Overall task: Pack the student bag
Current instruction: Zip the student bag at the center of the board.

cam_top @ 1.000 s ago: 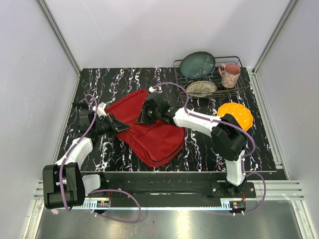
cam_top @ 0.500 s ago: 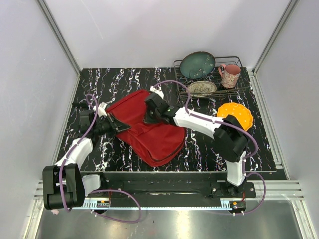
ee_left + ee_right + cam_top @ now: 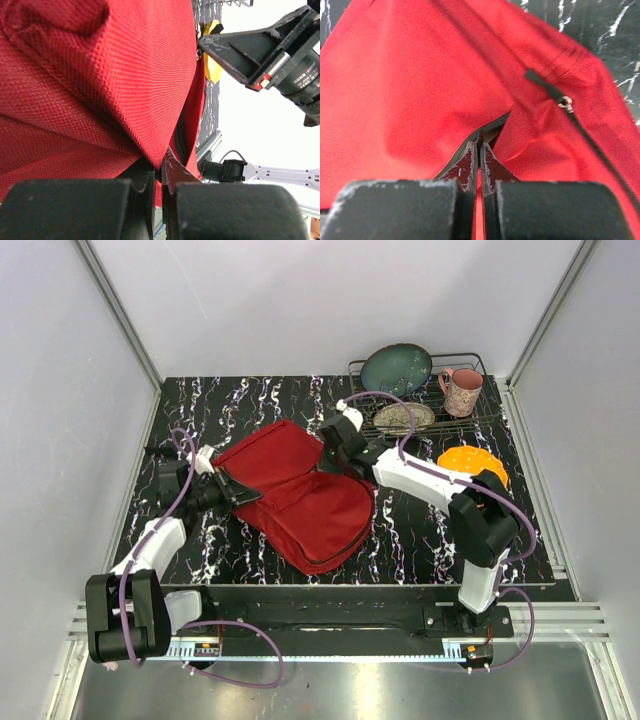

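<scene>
Left tool [image 3: 230, 490]: closed, pinching a fold of red cloth at the left edge of the student bag [image 3: 300, 505]. My left wrist view shows fabric running straight into the nip, so I read it as a real grip. It's my anchor.

The bag lies flat on the worktop [image 3: 250, 400], left of centre, between my two tools. It's coarse red weave, soft and slumped, and it creases wherever it's pulled. The dark zip [image 3: 496, 121] is partly parted, with dark lining showing in the gap. A black cord pull [image 3: 547, 87] with a small metal ring lies on the panel right of that gap.

Right tool [image 3: 479, 145]: fully closed, tips on the zip line at the end of the gap, at the bag's far-right edge. I can't tell whether the slider tab is between the tips or only cloth.

Step in hand, my read: opening the main zip so things can go in.
- Left holds firm and tensions away from the right, so the track is taut.
- Right pulls along the track and low, not upward, or the whole bag lifts and bunches.
- If the bag slides and the gap doesn't grow, the grip is on cloth. Regrip on the tab.
- Mind my right arm: the dish rack [image 3: 480, 416] and the orange disc [image 3: 478, 462] sit just beside it.
</scene>
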Tool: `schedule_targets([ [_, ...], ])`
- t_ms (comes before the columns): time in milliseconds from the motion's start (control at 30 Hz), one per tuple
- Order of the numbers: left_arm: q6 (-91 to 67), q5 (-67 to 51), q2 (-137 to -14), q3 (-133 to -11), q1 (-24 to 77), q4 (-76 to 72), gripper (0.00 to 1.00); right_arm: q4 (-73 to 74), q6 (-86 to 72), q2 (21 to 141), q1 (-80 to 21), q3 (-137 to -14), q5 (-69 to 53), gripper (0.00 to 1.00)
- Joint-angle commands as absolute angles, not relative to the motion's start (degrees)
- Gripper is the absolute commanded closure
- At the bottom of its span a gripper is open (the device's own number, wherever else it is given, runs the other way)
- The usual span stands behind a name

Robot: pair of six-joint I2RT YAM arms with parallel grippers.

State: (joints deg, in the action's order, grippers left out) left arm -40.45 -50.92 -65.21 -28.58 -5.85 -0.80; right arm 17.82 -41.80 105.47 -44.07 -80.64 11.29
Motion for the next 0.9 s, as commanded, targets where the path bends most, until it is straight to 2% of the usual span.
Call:
schedule_targets([
  [0, -39.2, -55.5, -62.8, -29.3, -8.2, -3.3, 1.0, 17.6, -39.4, 102.3, -38.4, -78.4, 18.8, 1.0],
  [300, -38.8, -58.0, -62.5, -28.7, -10.2, -3.0, 1.0, 12.6, -36.7, 108.4, -30.4, -80.0, 13.3, 1.0],
  [667, -38.4, -58.4, -62.4, -28.5, -10.5, -2.7, 1.0, 12.7, -37.8, 118.1, -29.4, -82.7, 10.1, 1.0],
  [867, -36.9, -56.9, -63.5, -29.6, -10.5, -0.4, 1.0, 7.2, -39.6, 109.4, -29.5, -71.0, 10.5, 1.0],
])
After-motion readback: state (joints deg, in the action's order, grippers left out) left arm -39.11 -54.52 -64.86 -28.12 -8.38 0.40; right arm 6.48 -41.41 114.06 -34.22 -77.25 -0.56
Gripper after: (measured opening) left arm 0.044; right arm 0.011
